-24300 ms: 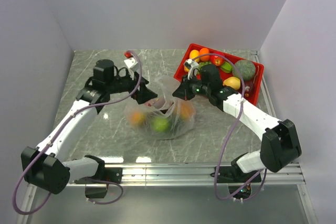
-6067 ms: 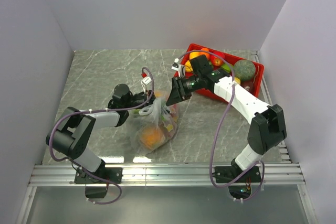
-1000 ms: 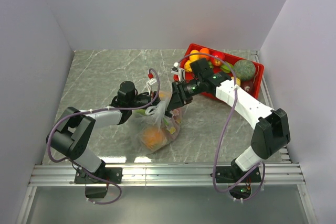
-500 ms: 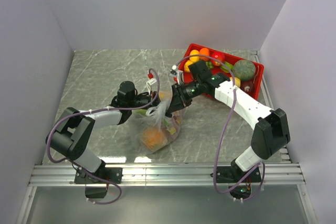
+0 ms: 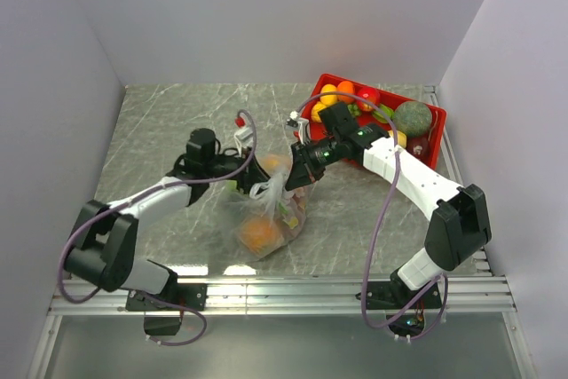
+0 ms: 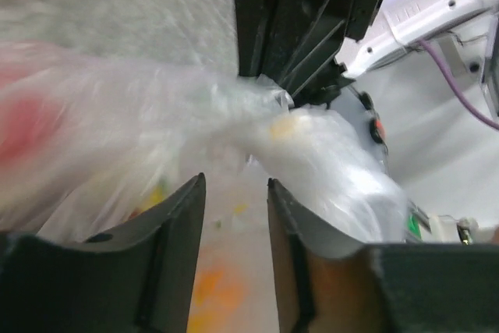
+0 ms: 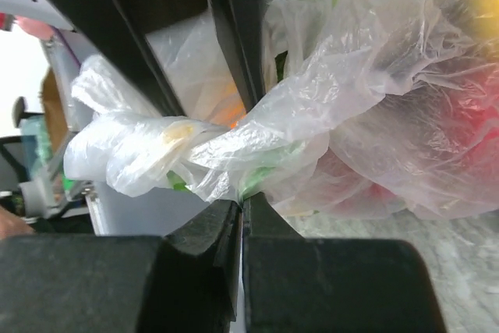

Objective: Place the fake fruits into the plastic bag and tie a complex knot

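The plastic bag (image 5: pixel 266 215) lies at the table's middle with fake fruits inside, an orange one (image 5: pixel 259 233) plainest. Its neck is bunched into a twisted knot (image 5: pixel 271 185) with whitish tails (image 7: pixel 125 154). My right gripper (image 5: pixel 297 181) is shut on the film just under that knot (image 7: pixel 243 199). My left gripper (image 5: pixel 250 171) sits just left of the neck, open (image 6: pixel 236 185), with nothing between its fingers; the bag (image 6: pixel 117 130) and the right gripper's dark fingers (image 6: pixel 304 29) lie ahead of it.
A red tray (image 5: pixel 437 144) at the back right holds more fake fruits, among them a round green one (image 5: pixel 413 117) and orange ones (image 5: pixel 337 90). White walls close in the table on three sides. The arm bases stand on the metal rail (image 5: pixel 284 292) at the near edge.
The left gripper has let go of the bag's neck, opened, and drawn back to the left. The right gripper has closed on the neck film.
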### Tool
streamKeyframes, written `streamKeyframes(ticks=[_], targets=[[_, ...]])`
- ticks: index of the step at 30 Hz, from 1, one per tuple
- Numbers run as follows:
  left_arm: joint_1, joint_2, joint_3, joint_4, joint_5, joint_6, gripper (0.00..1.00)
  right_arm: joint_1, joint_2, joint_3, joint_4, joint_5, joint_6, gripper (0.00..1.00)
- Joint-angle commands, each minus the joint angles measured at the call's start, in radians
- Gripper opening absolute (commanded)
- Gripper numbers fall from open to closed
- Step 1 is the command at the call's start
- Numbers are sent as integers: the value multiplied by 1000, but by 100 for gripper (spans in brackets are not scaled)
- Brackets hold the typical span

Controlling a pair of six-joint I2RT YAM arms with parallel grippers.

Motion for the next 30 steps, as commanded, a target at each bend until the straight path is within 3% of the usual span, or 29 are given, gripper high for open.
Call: streamKeyframes(ticks=[1, 3, 5, 6, 7, 8, 10, 11, 14, 20, 25, 28, 30], targets=[[96, -105, 74, -343, 14, 244, 44, -10, -42, 27, 7, 55, -70, 0], [138, -136, 124, -523, 23, 407, 48, -8, -39, 30, 4, 58, -82, 0], [198, -150, 193, -802, 38, 541, 50, -10, -27, 43, -2, 53, -92, 0], [216, -160, 221, -894, 41, 697, 52, -11, -23, 52, -11, 53, -95, 0], [244, -165, 248, -979, 41, 760, 53, -8, -19, 57, -14, 55, -96, 0], [255, -167, 276, -1157, 50, 825, 54, -8, -14, 61, -19, 57, -104, 0], [261, -170, 347, -1299, 52, 988, 59, -10, -8, 70, -30, 55, -109, 0], [261, -173, 368, -1370, 53, 1017, 72, -8, -7, 72, -31, 55, -113, 0], [256, -191, 368, -1377, 24, 1020, 74, -6, -10, 75, -41, 57, -119, 0], [201, -191, 374, -1243, -34, 910, 78, -5, -5, 73, -47, 43, -132, 0], [106, -191, 339, -1023, -124, 752, 78, 1, 7, 89, -53, 32, -136, 0], [83, -165, 324, -938, -154, 665, 73, 1, 12, 95, -67, 21, -150, 0], [75, -127, 341, -924, -154, 642, 53, 1, 13, 96, -85, 15, -176, 0]])
